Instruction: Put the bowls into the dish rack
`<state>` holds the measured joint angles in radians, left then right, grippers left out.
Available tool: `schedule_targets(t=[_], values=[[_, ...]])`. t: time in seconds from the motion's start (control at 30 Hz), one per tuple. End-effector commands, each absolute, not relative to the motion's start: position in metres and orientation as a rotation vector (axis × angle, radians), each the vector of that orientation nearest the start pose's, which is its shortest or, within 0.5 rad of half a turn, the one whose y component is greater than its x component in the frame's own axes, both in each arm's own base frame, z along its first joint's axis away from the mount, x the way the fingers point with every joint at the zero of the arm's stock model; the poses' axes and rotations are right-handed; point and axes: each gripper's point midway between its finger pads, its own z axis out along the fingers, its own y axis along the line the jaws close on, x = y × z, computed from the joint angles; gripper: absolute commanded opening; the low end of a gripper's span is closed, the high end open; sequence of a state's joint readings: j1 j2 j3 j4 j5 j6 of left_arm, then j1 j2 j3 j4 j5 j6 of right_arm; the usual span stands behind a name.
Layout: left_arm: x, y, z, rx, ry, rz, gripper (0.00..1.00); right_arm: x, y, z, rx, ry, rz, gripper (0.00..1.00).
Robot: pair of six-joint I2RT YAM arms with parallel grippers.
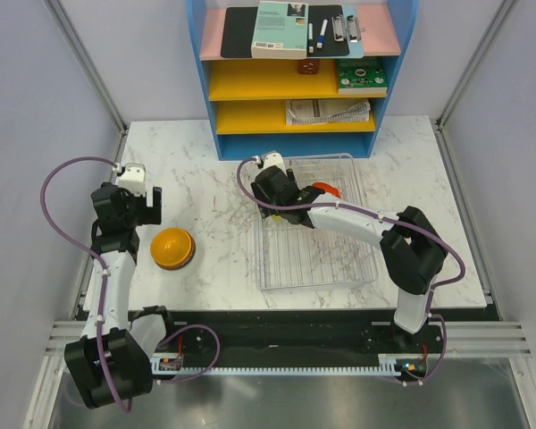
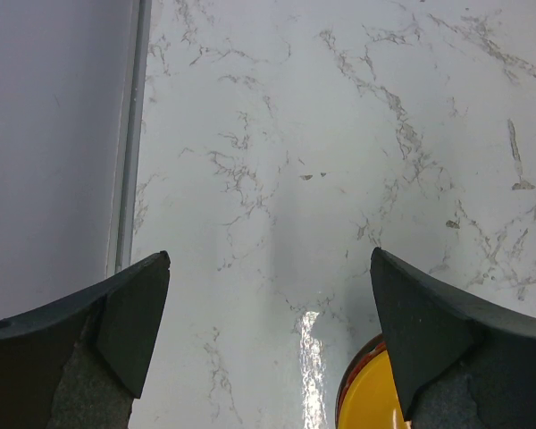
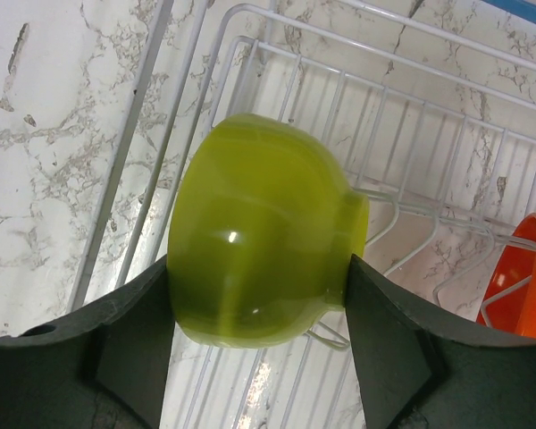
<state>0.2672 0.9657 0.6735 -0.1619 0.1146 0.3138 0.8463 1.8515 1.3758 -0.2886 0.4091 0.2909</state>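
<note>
My right gripper (image 3: 259,264) is shut on a lime-green bowl (image 3: 259,228), one finger on each side, and holds it over the far left corner of the white wire dish rack (image 3: 277,36). In the top view the right gripper (image 1: 272,192) hangs over the rack (image 1: 317,284). A red-orange bowl (image 1: 326,189) stands on edge in the rack's far part and also shows in the right wrist view (image 3: 527,277). An orange bowl (image 1: 172,248) lies upside down on the table, left of the rack. My left gripper (image 1: 138,192) is open and empty above the marble, with the orange bowl (image 2: 366,398) just beside its right finger.
A blue-and-yellow shelf unit (image 1: 299,80) with books and a clipboard stands at the back, just beyond the rack. Grey walls (image 1: 36,107) close in both sides of the marble table (image 1: 205,179). A metal edge strip (image 2: 129,134) runs along the left.
</note>
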Motion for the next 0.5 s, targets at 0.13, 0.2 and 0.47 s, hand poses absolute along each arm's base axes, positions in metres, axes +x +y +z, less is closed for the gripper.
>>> schedule_targets(t=[0.13, 0.2, 0.47], values=[[0.324, 0.079, 0.183, 0.108, 1.984, 0.236, 1.0, 0.332, 0.366, 0.093, -0.505, 2.33, 0.376, 0.73], [0.324, 0.079, 0.183, 0.108, 1.983, 0.237, 1.0, 0.331, 0.367, 0.097, -0.519, 2.318, 0.372, 0.87], [0.324, 0.079, 0.184, 0.109, 1.979, 0.235, 1.0, 0.334, 0.362, 0.126, -0.551, 2.238, 0.33, 0.98]])
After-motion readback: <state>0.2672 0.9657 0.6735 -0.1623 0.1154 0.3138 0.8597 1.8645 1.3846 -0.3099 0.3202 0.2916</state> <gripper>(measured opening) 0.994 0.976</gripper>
